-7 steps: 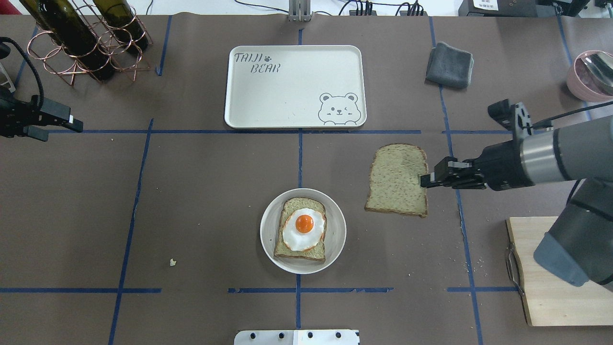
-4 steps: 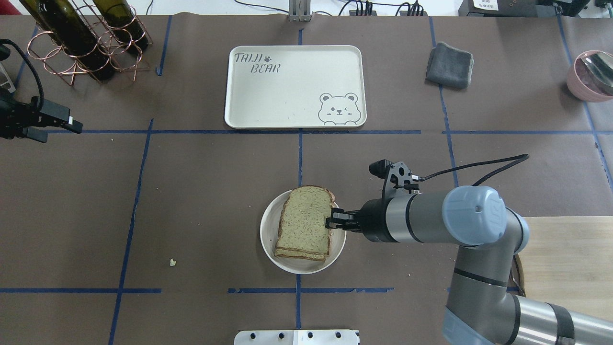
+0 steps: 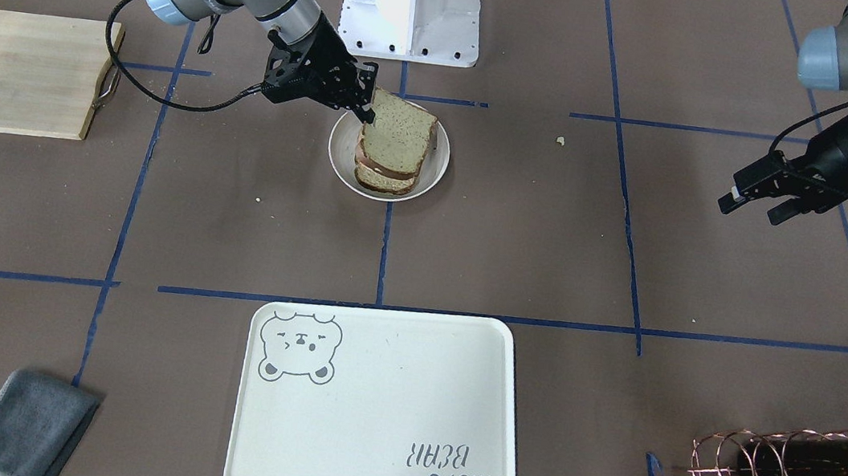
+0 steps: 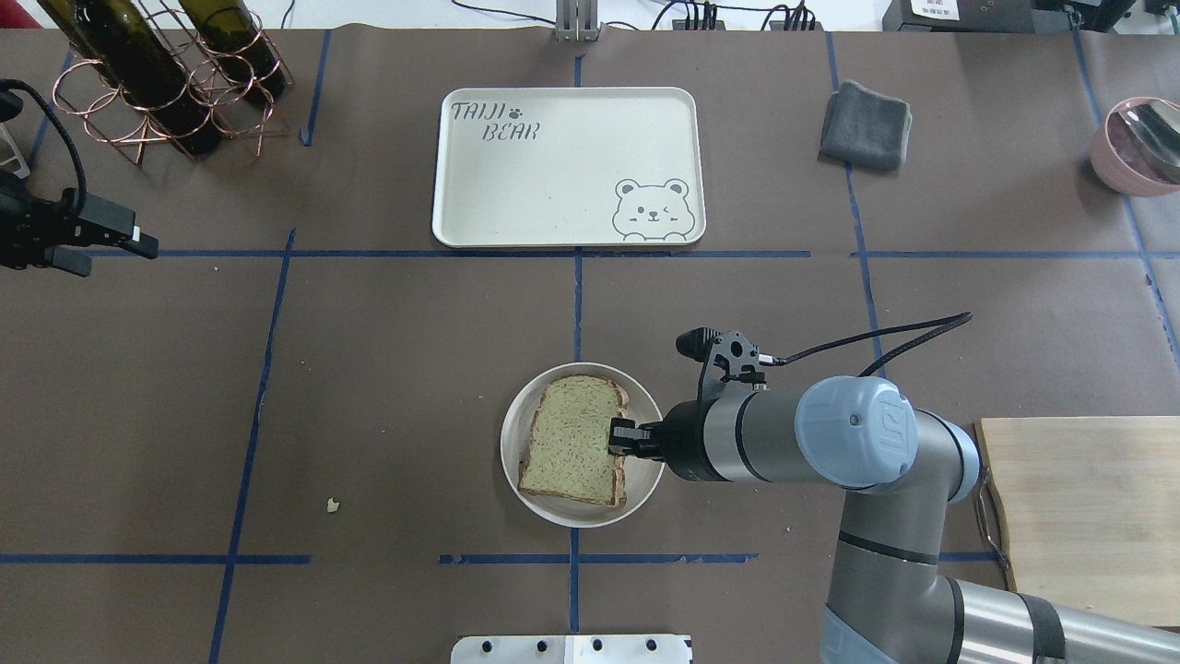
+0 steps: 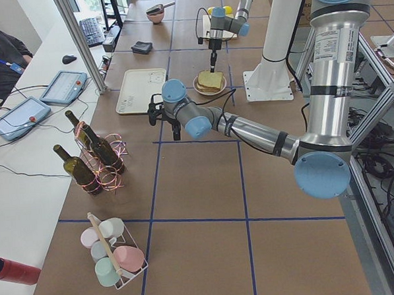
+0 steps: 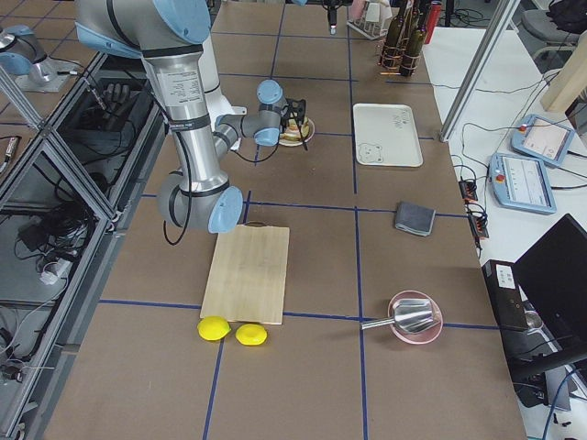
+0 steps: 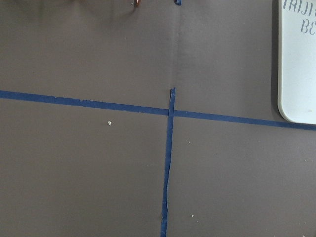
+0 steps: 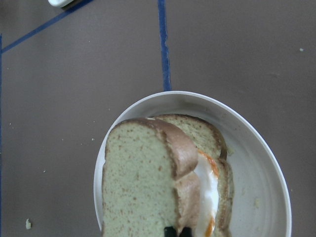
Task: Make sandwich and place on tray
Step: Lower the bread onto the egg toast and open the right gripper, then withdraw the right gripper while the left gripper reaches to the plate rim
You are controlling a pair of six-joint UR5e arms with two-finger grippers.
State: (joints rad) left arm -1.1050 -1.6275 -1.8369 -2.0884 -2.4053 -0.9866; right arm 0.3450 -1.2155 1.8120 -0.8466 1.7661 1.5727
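The small white plate (image 4: 510, 433) holds a lower bread slice (image 8: 197, 129) with the fried egg (image 8: 206, 180) on it. My right gripper (image 4: 619, 441) is shut on the right edge of the top bread slice (image 4: 570, 443). That slice lies over the egg, which the overhead view hides. In the front view the slice (image 3: 398, 136) tilts, with the gripper side raised. The right wrist view shows the fingertips (image 8: 171, 231) pinching that edge. The cream bear tray (image 4: 562, 166) sits beyond the plate with nothing on it. My left gripper (image 4: 101, 247) is open and empty at the far left.
Wine bottles in a copper rack (image 4: 166, 83) stand at the back left. A grey cloth (image 4: 865, 124) and a pink bowl (image 4: 1138, 143) are at the back right. A wooden cutting board (image 4: 1079, 516) lies at the right front. A crumb (image 4: 333, 504) lies left of the plate.
My right gripper carried the bread slice from right of the plate to over it and lowered it onto the egg, which is now covered. The left arm barely moved.
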